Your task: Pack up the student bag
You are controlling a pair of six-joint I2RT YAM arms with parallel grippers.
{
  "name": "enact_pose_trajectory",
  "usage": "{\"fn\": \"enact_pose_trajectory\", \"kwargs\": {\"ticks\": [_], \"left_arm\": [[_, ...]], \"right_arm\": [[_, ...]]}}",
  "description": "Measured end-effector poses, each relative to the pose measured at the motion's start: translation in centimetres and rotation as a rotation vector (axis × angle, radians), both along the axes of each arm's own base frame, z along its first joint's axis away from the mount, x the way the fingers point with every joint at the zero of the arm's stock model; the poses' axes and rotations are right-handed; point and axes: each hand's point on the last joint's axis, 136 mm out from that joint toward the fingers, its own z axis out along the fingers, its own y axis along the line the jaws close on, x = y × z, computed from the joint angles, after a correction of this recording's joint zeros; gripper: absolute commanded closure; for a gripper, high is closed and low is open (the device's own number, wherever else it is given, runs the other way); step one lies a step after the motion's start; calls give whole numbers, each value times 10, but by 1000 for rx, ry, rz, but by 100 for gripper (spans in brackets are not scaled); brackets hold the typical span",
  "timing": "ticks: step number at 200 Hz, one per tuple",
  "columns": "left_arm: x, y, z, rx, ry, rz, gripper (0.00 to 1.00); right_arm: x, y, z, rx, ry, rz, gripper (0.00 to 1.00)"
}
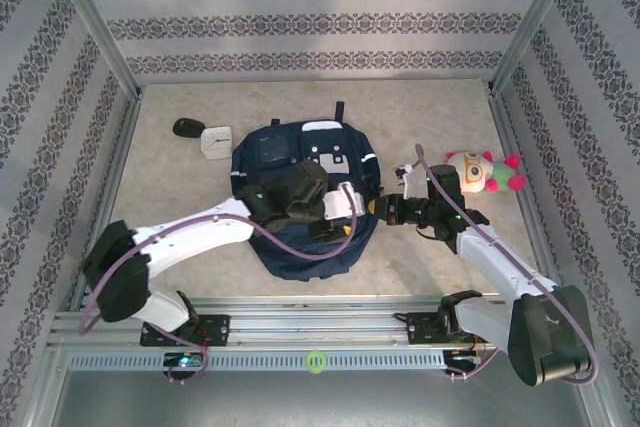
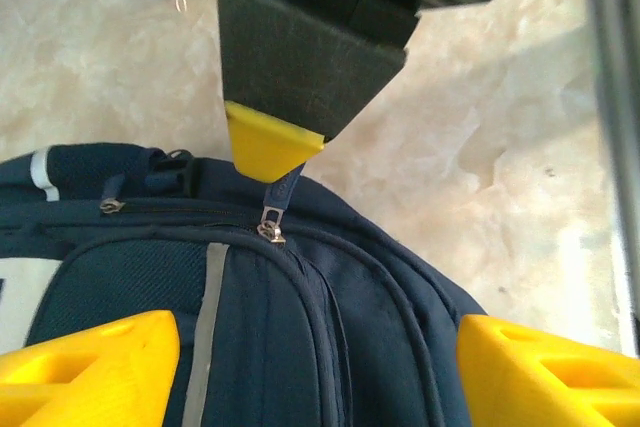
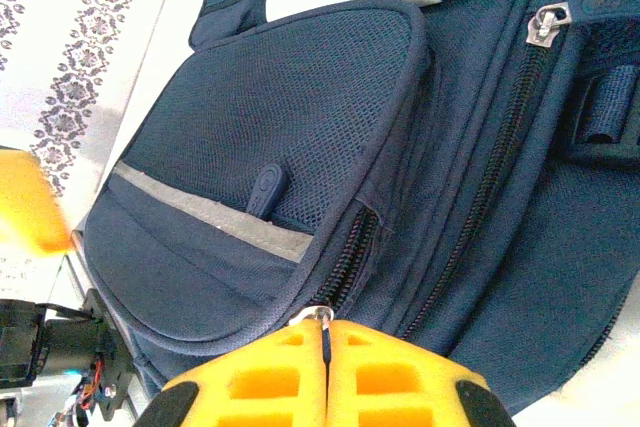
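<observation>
The student bag [image 1: 290,162], dark navy with grey stripes, lies flat in the middle of the table. My left gripper [image 1: 338,215] hovers over its right side. In the left wrist view its yellow fingers [image 2: 90,367] stand wide apart above the bag's fabric [image 2: 330,327], gripping nothing. My right gripper [image 1: 384,209] is at the bag's right edge, shut on a zipper pull [image 3: 322,318] of the front pocket. The right wrist view shows its pads [image 3: 270,367] pressed together on the tab. In the left wrist view that same pull [image 2: 270,223] hangs from the right gripper's yellow tip [image 2: 268,142].
A pink, white and green plush toy [image 1: 486,172] lies to the right of the bag, beyond the right arm. A white clock [image 1: 215,142] and a small black object [image 1: 186,127] sit at the bag's far left. Patterned walls enclose the table.
</observation>
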Motion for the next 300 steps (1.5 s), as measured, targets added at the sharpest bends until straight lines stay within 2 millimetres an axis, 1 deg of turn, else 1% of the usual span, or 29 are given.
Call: {"fn": "enact_pose_trajectory", "kwargs": {"ticks": [12, 18, 22, 35, 49, 66, 73, 80, 105, 128, 150, 166, 214, 265, 300], "left_arm": [[6, -2, -16, 38, 6, 19, 28], [9, -1, -24, 60, 8, 32, 32], [11, 0, -29, 73, 11, 40, 35], [17, 3, -42, 112, 10, 73, 53], [21, 6, -45, 130, -3, 98, 66], [22, 6, -40, 126, -20, 96, 89], [20, 7, -39, 122, -26, 92, 94], [18, 7, -37, 113, -29, 88, 97], [11, 12, -35, 91, -25, 71, 100], [6, 17, -33, 71, -5, 53, 100], [5, 20, -29, 44, 13, 42, 100], [4, 23, -27, 31, 24, 37, 100], [2, 24, -25, 11, 42, 25, 100], [3, 25, -24, 7, 44, 24, 100], [2, 25, -22, 0, 47, 19, 100]], "right_arm": [[0, 1, 0, -2, 0, 2, 100], [-1, 1, 0, -3, -1, 4, 100], [-1, 1, -1, -4, -1, 3, 100], [0, 1, -1, -7, -2, 1, 100], [0, 1, -1, -8, -1, 0, 100], [1, 1, -1, -9, -7, -2, 100], [1, 1, -2, -7, -11, -1, 100], [0, 1, -2, -4, -13, 1, 100], [-6, 8, -1, 20, -24, 45, 100], [-13, 14, 2, 37, -42, 97, 100], [-17, 18, 7, 55, -64, 135, 92], [-18, 20, 8, 65, -74, 157, 88], [-29, 33, 4, 82, -61, 234, 86], [-30, 35, 4, 80, -67, 247, 82], [-31, 42, 2, 74, -60, 278, 80]]}}
